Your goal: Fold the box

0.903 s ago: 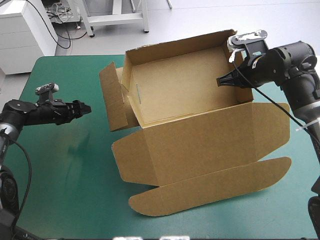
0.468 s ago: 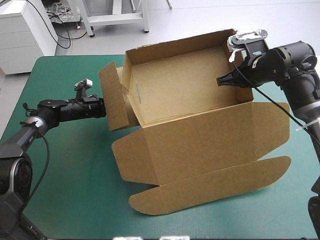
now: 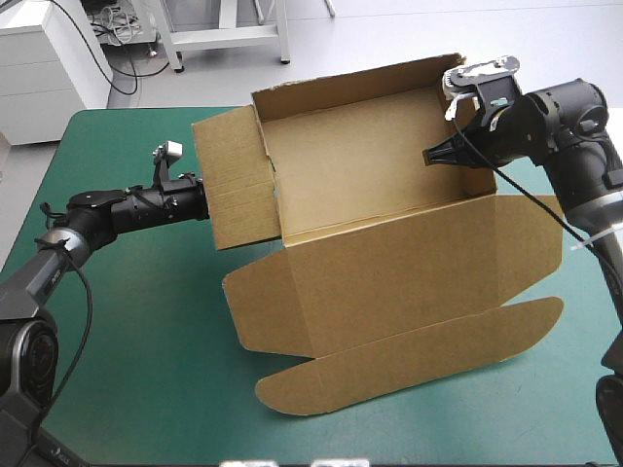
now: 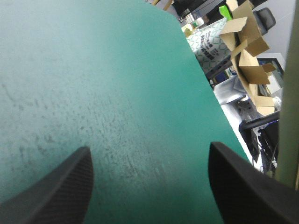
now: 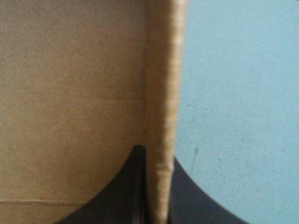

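The box [image 3: 380, 224] was made of brown board, flat and stiff, with thin fold lines pressed into it. It sat on the far half of the table, on the teal-green cover [image 3: 127, 321], which looked smooth with small dull marks. The box was an open tray. Its back wall and its right wall [image 3: 477, 146] stood up, and inside it showed its own plain brown floor. The lid [image 3: 409, 272] lay flat, spread toward the near edge of the table. At the end of the lid was a long flap [image 3: 409, 360] with round ends (a bit like a tongue). On the left side of the tray a square side flap [image 3: 234, 180] stood up with straight creases across it. The left gripper [image 3: 198, 199] reached in low from the left, right by that side flap, and its tip was hidden behind the board. In the left wrist view the left gripper [image 4: 149, 147] had its black fingers [image 4: 60, 186] spread wide apart with only the cover between them. The right gripper [image 3: 433, 156] was at the top of the right wall. In the right wrist view the right gripper [image 5: 156, 154] was pinched on the thin edge of that wall [image 5: 163, 93], one finger inside the tray and one outside.
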`<move>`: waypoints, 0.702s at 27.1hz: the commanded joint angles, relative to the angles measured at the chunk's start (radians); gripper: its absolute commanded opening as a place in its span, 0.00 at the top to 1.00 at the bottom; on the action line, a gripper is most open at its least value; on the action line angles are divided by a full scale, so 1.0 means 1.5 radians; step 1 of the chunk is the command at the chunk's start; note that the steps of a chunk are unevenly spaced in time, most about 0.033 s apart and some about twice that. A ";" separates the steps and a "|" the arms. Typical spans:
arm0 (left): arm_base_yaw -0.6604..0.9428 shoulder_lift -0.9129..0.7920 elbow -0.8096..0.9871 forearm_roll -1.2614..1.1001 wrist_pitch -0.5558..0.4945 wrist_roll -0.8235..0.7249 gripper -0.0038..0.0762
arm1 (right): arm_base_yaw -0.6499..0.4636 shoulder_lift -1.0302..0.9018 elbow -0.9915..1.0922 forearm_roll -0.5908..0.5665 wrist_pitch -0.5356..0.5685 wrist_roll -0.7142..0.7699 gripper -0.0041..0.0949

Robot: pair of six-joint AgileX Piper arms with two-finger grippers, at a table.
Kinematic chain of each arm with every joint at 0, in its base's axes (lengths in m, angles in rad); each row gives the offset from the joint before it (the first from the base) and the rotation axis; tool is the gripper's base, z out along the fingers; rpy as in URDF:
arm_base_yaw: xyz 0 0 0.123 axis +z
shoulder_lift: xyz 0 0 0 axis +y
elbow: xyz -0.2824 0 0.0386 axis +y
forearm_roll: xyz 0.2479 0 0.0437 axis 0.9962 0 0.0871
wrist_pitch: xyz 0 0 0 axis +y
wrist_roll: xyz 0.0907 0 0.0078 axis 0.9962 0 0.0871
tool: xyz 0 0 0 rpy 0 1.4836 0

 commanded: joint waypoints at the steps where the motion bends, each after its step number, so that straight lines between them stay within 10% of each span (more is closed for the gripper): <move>1: -0.002 -0.055 -0.021 -0.077 0.058 0.014 0.34 | 0.000 0.001 -0.023 -0.006 -0.042 0.003 0.98; 19: -0.002 -0.077 -0.021 -0.146 0.163 0.017 0.34 | 0.000 0.031 -0.023 -0.021 -0.076 0.000 0.98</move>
